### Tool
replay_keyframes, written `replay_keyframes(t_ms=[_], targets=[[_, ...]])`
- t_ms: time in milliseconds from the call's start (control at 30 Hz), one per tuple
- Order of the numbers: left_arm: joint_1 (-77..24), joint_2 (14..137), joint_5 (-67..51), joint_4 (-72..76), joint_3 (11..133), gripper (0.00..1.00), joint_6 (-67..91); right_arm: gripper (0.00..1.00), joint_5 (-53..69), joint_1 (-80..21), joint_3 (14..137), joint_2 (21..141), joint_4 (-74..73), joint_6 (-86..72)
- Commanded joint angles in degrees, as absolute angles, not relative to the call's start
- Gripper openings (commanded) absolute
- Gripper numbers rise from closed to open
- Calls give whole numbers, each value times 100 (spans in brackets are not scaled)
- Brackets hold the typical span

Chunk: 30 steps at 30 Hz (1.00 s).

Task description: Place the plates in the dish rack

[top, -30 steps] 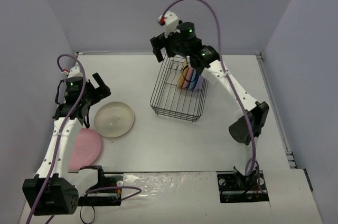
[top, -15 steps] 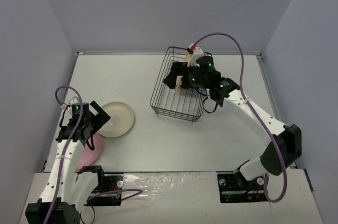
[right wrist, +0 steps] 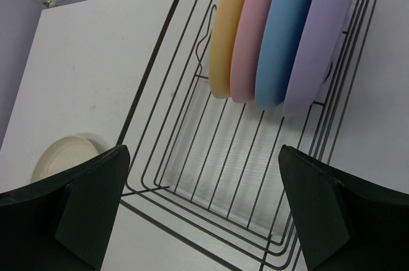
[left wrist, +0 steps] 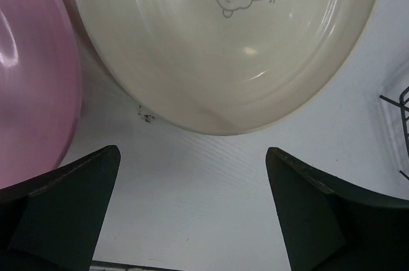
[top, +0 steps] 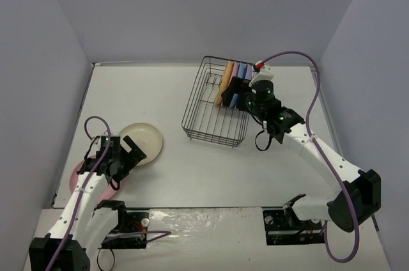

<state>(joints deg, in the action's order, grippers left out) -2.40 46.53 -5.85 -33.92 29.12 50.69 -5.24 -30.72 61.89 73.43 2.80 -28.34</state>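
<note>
The black wire dish rack point(top: 209, 119) point(right wrist: 162, 38) stands at the table's middle back. Upright in its far end are an orange plate point(top: 224, 82) point(right wrist: 229, 28), a pink one point(right wrist: 252, 34), a blue one point(right wrist: 284, 34) and a lavender one point(top: 246, 70) point(right wrist: 319, 41). My right gripper point(top: 235, 92) point(right wrist: 204, 149) hovers open and empty by the rack's right side. On the table at the left, a cream plate point(top: 146, 143) point(left wrist: 230, 47) lies flat beside a second pink plate point(top: 75, 175) point(left wrist: 32, 92). My left gripper point(top: 130, 159) point(left wrist: 192, 150) is open just short of the cream plate's near rim.
Grey walls close the table at the back and both sides. The arm bases point(top: 124, 226) sit at the near edge. A purple cable point(top: 300, 66) loops above the right arm.
The left gripper has drawn back toward the near edge and lowered to the cream plate's near rim. The right gripper has moved from above the rack's back to its right side.
</note>
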Motion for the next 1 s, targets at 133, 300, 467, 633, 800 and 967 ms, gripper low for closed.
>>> replay_keyframes(t_ms=[133, 300, 467, 633, 800, 967], targets=[[-1099, 5218, 423, -2780, 2966, 97, 6240, 100, -1025, -2734, 6121, 6799, 493, -2905], [-1108, 5720, 901, -2494, 2818, 97, 6984, 100, -1137, -2573, 5968, 6470, 359, -2909], [-1107, 5966, 1152, -2398, 2707, 85, 7499, 100, -1426, -2457, 5836, 6148, 255, -2976], [-1107, 6192, 1471, -2345, 2773, 55, 7605, 100, -1604, -2419, 5795, 6007, 203, -3018], [-1116, 6440, 1444, -2113, 2708, 30, 7740, 100, -1644, -2399, 5818, 5942, 141, -3015], [-1111, 6439, 1524, -1903, 2632, 10, 7780, 100, -1672, -2385, 5810, 5832, 49, -3053]])
